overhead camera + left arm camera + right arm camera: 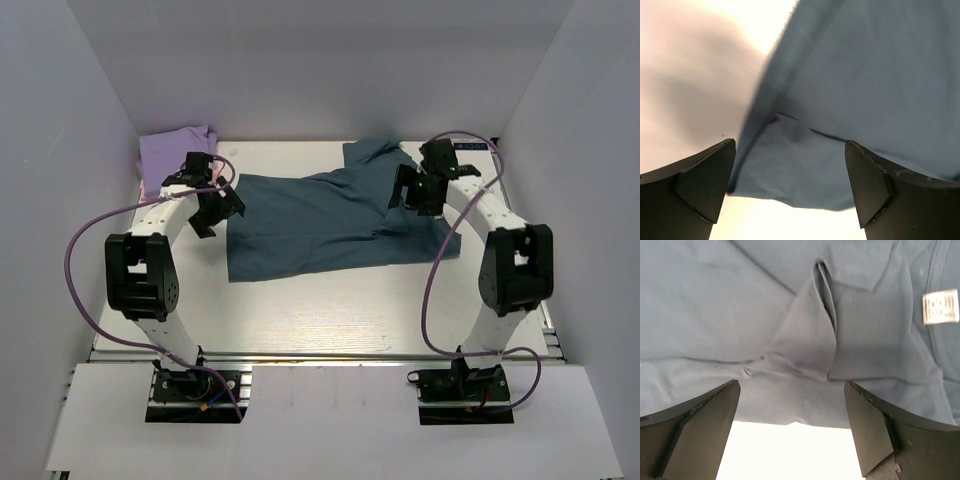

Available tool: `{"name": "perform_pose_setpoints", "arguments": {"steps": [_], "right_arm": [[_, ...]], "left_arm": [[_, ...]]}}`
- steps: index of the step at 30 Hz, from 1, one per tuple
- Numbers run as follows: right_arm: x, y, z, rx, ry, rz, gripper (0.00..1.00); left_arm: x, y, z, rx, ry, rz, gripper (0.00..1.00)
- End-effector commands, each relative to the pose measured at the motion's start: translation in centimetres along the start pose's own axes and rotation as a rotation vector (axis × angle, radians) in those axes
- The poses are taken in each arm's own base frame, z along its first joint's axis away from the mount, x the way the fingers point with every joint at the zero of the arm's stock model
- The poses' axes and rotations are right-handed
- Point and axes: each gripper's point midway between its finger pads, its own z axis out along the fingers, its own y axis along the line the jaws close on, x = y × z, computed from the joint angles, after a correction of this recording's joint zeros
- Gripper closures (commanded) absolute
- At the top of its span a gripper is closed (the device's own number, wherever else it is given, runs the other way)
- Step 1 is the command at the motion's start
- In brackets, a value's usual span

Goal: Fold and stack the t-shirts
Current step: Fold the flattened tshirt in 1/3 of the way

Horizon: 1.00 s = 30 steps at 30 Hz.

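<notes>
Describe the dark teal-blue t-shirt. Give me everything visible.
The teal-blue t-shirt is soft, matte knit cloth, lying spread and partly folded across the middle of the white table, creased, with one sleeve reaching toward the far side. A white care label shows on it in the right wrist view. The left gripper hangs open above its left edge, the right gripper open above its right part; neither grips it.

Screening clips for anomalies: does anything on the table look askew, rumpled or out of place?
Only the teal t-shirt: it lies skewed and creased, bunched toward its far right end, where its care label shows.
</notes>
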Motion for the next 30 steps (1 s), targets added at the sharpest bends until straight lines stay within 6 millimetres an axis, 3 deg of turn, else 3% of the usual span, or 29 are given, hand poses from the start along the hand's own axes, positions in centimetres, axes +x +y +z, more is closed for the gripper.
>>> {"name": "perform_pose_setpoints", "arguments": {"steps": [1, 4, 10, 17, 22, 24, 26, 27, 28, 29, 30], "right_arm": [[1.0, -0.4, 0.1, -0.034, -0.030, 0.000, 0.10], [2.9, -1.1, 1.4, -0.035, 0.027, 0.014, 0.10], [3.3, 0.0, 4.0, -0.124, 0.060, 0.021, 0.10], [0.8, 2.8, 6.3, -0.274, -0.014, -0.003, 0.10], [-2.3, 8.2, 5.5, -0.480, -0.090, -0.009, 0.10], [-2.7, 9.0, 6.7, -0.503, -0.094, 0.016, 0.10], [-4.6, 10.2, 6.7, -0.517, -0.109, 0.047, 0.10], [-3.4, 10.1, 8.6, -0.501, -0.056, 0.071, 0.10], [-5.2, 11.4, 8.1, -0.520, -0.087, 0.080, 0.10], [-5.4, 11.7, 8.4, -0.515, -0.089, 0.087, 0.10], [-4.8, 10.9, 10.2, -0.454, -0.073, 0.105, 0.10]], "left_arm": [[0.9, -2.6, -1.4, 0.163, 0.017, 0.102, 0.00], [2.4, -2.5, -0.8, 0.171, 0.065, 0.125, 0.00], [3.3, -1.4, -0.3, 0.136, 0.072, 0.152, 0.00], [3.4, -1.0, -0.3, 0.125, 0.063, 0.152, 0.00], [3.7, -0.8, -0.1, 0.120, 0.071, 0.152, 0.00], [4.0, -0.6, 0.0, 0.115, 0.078, 0.152, 0.00], [4.3, -0.6, 0.2, 0.118, 0.092, 0.152, 0.00], [4.3, -0.6, 0.2, 0.118, 0.092, 0.152, 0.00], [4.4, -0.8, 0.2, 0.128, 0.099, 0.152, 0.00], [4.7, -0.6, 0.3, 0.123, 0.106, 0.152, 0.00], [5.1, -0.3, 0.5, 0.111, 0.124, 0.151, 0.00]]}}
